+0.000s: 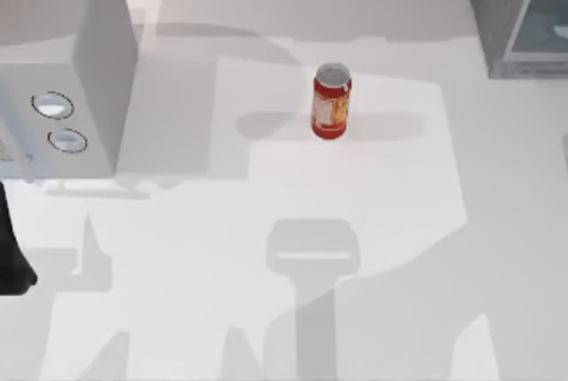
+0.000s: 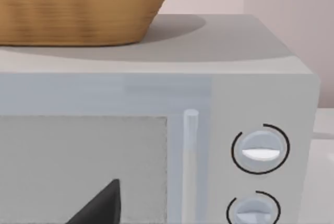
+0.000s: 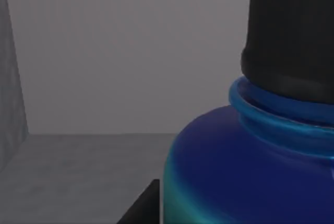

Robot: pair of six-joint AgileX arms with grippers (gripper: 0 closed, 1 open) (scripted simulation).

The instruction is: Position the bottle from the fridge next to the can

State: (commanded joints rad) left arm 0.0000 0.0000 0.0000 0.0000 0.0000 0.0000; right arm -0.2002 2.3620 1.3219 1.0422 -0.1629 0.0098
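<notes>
Blue bottle (image 3: 250,172) stands close inside grey fridge (image 1: 519,12); right claw's grip unclear; can (image 1: 331,102) mid-table

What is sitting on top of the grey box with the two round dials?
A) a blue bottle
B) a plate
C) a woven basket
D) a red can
C: in the left wrist view a brown woven basket rests on the flat top of the grey box, above its two dials.
</notes>
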